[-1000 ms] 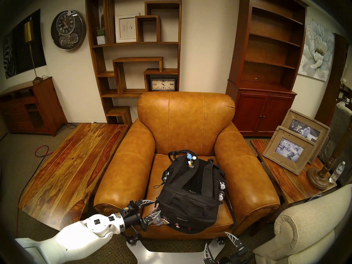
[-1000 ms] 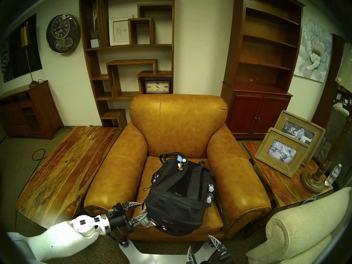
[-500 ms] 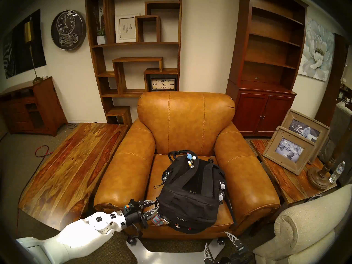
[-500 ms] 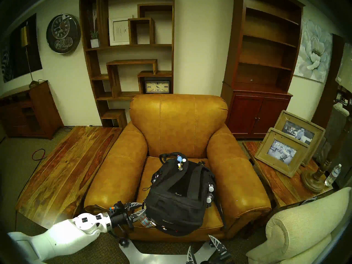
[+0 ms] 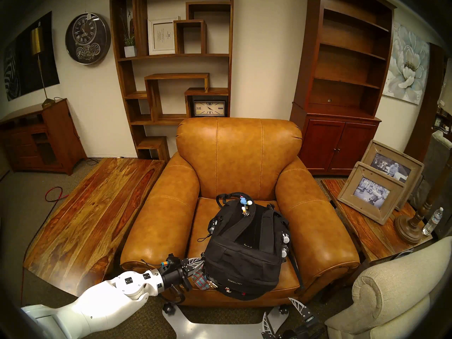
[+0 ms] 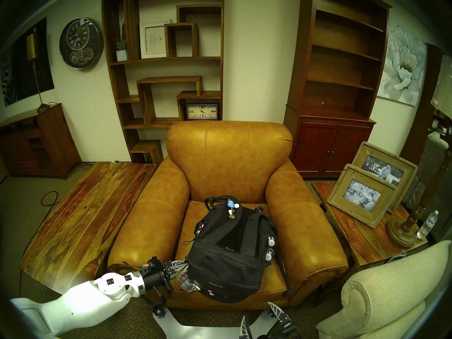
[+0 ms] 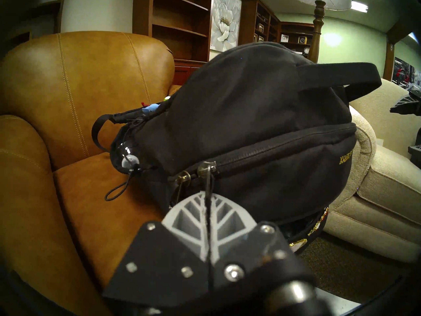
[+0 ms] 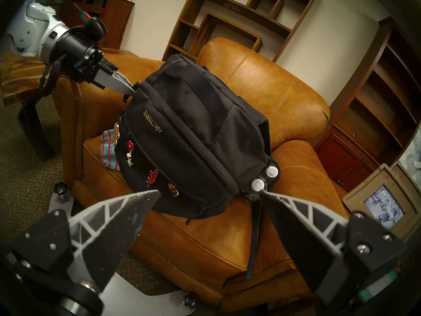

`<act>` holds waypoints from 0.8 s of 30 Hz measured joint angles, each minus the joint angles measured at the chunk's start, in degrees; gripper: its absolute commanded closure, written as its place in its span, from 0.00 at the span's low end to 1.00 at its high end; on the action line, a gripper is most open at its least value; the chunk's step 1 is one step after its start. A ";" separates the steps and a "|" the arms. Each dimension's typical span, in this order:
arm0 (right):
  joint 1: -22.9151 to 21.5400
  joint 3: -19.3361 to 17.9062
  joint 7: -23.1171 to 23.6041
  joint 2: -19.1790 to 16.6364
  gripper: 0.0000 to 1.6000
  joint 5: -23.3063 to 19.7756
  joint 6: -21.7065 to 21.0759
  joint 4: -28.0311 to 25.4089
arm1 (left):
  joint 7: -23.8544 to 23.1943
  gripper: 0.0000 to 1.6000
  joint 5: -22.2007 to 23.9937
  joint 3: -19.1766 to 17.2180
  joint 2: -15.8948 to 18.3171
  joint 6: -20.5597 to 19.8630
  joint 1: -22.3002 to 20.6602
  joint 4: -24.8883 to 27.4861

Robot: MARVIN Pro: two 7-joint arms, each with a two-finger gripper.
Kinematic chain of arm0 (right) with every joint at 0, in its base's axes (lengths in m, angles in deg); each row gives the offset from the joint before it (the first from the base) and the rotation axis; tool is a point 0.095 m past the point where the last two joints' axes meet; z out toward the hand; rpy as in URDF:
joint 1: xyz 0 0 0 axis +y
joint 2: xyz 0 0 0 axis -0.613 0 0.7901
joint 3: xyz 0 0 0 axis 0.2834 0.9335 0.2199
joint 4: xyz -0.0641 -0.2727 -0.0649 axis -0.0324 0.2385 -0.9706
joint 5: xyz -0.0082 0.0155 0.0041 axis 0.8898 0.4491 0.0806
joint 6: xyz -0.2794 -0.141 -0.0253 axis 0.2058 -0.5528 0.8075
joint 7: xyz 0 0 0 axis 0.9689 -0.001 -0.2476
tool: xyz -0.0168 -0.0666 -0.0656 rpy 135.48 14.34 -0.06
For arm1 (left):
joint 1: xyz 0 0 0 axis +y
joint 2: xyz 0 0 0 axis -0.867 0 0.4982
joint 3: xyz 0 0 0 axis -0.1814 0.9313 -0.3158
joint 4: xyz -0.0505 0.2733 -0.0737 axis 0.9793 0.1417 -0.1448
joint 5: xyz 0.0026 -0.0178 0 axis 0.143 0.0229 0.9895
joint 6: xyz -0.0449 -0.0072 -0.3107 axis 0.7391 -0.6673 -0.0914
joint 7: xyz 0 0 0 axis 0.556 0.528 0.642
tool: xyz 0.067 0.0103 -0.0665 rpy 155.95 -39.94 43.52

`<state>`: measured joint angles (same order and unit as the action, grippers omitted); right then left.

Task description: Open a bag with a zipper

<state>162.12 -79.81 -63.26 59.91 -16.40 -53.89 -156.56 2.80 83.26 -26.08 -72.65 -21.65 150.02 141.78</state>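
Observation:
The black backpack (image 5: 244, 253) lies on the tan leather armchair's seat (image 5: 203, 223), with charms (image 5: 245, 204) at its far end. It also shows in the right head view (image 6: 227, 257) and in both wrist views (image 7: 250, 117) (image 8: 193, 130). Its curved zipper (image 7: 273, 148) is closed and runs across the near end (image 8: 205, 158). My left gripper (image 5: 201, 262) (image 6: 185, 264) is shut on the zipper's pull cord (image 7: 207, 194), just below the metal slider (image 7: 206, 168). My right gripper (image 5: 281, 315) (image 8: 209, 192) is open and empty, low in front of the chair.
A red-blue plaid pouch (image 5: 199, 278) lies under the backpack's left front corner. A wooden table (image 5: 93, 208) stands left of the chair. A side table (image 5: 367, 233) with picture frames (image 5: 371, 196), a lamp base and a water bottle (image 5: 433, 221) stands right. A beige sofa arm (image 5: 391, 294) is near right.
My left gripper's fingers have gone from wide open to shut on the zipper pull at the backpack's left corner. The right arm and the backpack have not moved.

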 measured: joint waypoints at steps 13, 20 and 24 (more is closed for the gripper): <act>-0.05 0.07 -0.03 -0.01 0.00 0.00 0.00 0.02 | 4.43 1.00 -0.04 -0.09 4.74 -0.25 5.93 9.17; -0.10 0.11 -0.05 -0.02 0.00 0.00 0.00 0.03 | 6.31 1.00 0.05 0.30 7.09 -1.00 8.55 14.81; -0.11 0.13 -0.06 -0.02 0.00 0.00 0.00 0.04 | 8.04 1.00 -0.75 1.16 7.91 -3.07 9.45 17.55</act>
<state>162.01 -79.68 -63.31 59.88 -16.39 -53.89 -156.52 10.84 82.51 -24.92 -64.74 -24.72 159.47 159.34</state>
